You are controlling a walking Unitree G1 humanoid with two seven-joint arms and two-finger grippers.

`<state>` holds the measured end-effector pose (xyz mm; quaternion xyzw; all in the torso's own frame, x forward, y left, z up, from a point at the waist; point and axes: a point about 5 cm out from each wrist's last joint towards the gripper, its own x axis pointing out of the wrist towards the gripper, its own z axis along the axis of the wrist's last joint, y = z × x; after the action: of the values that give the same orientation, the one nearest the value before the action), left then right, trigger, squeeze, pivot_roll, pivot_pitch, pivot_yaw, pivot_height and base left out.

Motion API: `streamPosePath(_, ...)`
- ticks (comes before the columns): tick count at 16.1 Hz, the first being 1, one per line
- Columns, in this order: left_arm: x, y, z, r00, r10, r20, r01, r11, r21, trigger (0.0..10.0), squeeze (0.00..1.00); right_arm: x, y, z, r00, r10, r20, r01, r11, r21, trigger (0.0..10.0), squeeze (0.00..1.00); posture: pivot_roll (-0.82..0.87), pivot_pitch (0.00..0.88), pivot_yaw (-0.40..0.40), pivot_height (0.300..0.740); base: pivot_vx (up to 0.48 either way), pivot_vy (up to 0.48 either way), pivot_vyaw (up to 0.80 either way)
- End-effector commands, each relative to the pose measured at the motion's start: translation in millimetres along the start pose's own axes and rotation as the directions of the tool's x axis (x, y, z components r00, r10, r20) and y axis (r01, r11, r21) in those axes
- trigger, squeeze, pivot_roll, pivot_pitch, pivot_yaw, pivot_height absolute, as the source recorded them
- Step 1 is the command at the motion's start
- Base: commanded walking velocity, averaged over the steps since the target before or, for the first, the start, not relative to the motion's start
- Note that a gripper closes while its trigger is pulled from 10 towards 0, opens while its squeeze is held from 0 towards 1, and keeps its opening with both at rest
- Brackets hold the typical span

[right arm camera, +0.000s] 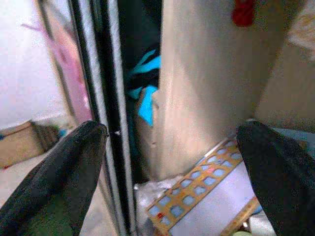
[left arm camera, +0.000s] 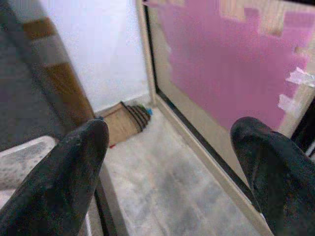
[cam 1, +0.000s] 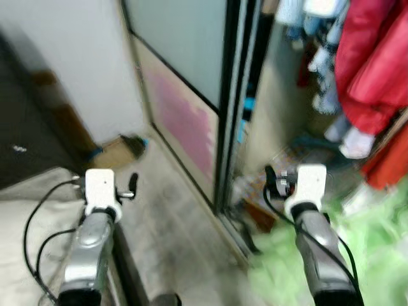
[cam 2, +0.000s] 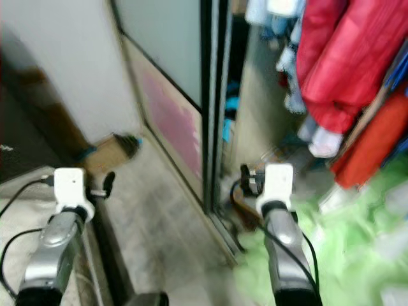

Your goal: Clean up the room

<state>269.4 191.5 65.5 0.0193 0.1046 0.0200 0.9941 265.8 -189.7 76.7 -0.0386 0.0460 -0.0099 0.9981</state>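
Both arms are raised with nothing in them, the left gripper [left arm camera: 167, 162] and right gripper [right arm camera: 170, 162] each spread wide, facing the sliding wardrobe door with its pink panel [cam 1: 185, 121]. It looks to be between pickups, hunting for clutter; the blurred pale green heap [cam 1: 357, 255] by the hanging red coats [cam 1: 376, 64] lies nearest, so next it needs to turn right and bend.

Floor [cam 1: 172, 217]: matt, mottled grey. Sliding door [cam 1: 185, 121]: smooth panel, dark glossy frame. Red coats [cam 1: 376, 64]: cloth. Arms: silver metal, white plastic wrists.

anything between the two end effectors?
Head views: bare grey floor and the closet's sliding door frame lie between left end effector and right end effector.
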Motion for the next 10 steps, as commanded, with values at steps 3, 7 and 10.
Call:
streamPosePath(3, -0.8, 2.3, -5, 1.000, -0.009, -0.029, 0.009, 1.000, -0.005, 10.0, 0.00, -6.4, -6.4, 2, 1.000, -0.018, 0.003, 0.018, 1.000, -0.005, 10.0, 0.00, -0.11, 0.000, 0.036, 0.740, 0.000, 0.000, 0.80)
streamPosePath(7, -8.7, 2.8, -9, 0.999, -0.004, -0.032, 0.003, 1.000, -0.031, 10.0, 0.00, -6.8, -1.9, 2, 1.000, -0.005, -0.004, 0.005, 1.000, -0.002, 10.0, 0.00, -0.09, 0.000, 0.031, 0.740, 0.000, 0.000, 0.80)
streamPosePath(10, -9.9, 3.7, -3, 1.000, -0.014, -0.017, 0.014, 1.000, 0.001, 10.0, 0.00, -3.8, 8.0, 3, 1.000, 0.010, -0.002, -0.010, 1.000, 0.025, 10.0, 0.00, -0.03, 0.000, 0.031, 0.740, 0.000, 0.000, 0.80)
